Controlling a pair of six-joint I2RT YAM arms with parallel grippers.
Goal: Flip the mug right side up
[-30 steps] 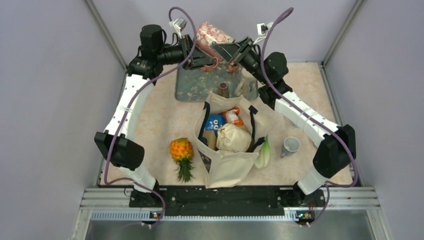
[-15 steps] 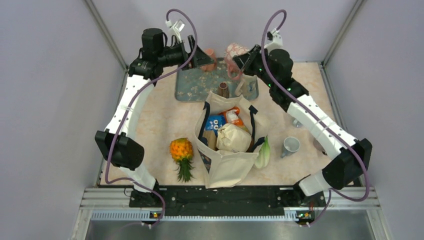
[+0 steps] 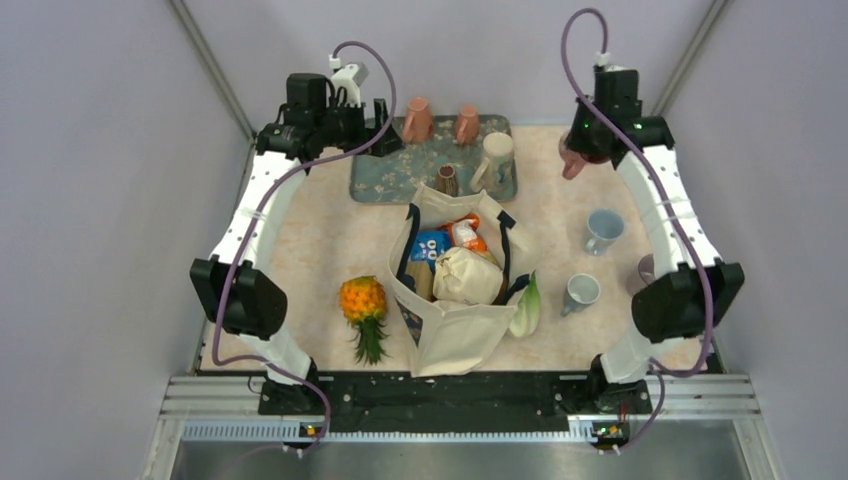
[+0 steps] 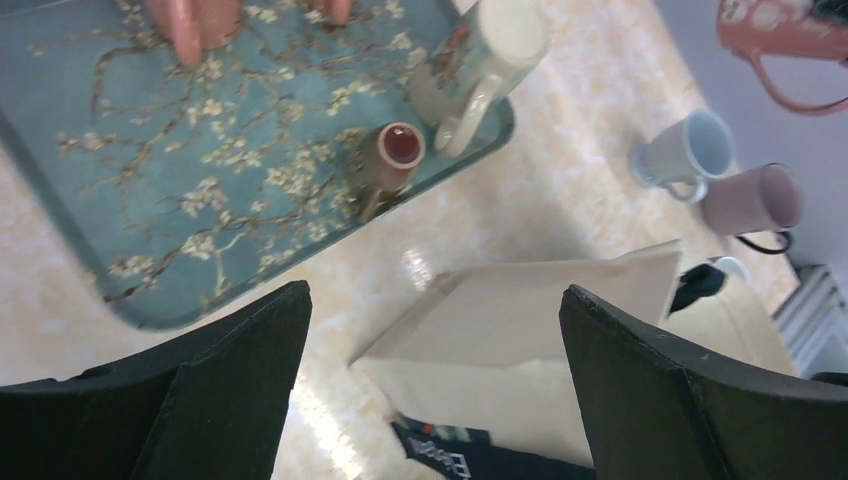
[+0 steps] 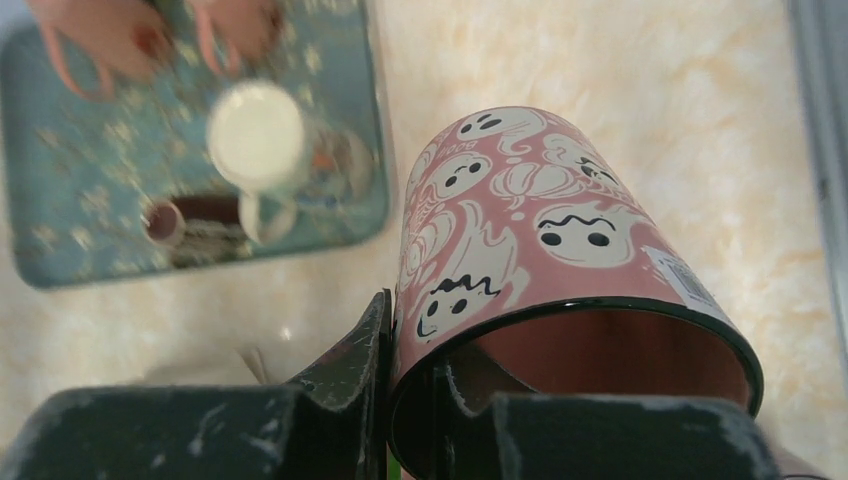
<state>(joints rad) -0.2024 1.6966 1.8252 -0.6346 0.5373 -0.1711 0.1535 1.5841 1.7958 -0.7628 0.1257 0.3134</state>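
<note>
Right of tray (image 3: 372,180), we note mug (image 5: 520,230) held off tabletop (image 3: 320,240), right jaws pinching its rim. Left jaws spread wide over tray's left end. Mouth seemingly faces wrist. Upright set-down not yet done.

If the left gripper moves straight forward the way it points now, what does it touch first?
Probably the rim of the tote bag, just past the tray; depth is unclear here.

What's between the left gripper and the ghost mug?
Top view: the floral tray, carrying pink mugs and a cream mug, lies between the left gripper and the ghost mug.
</note>
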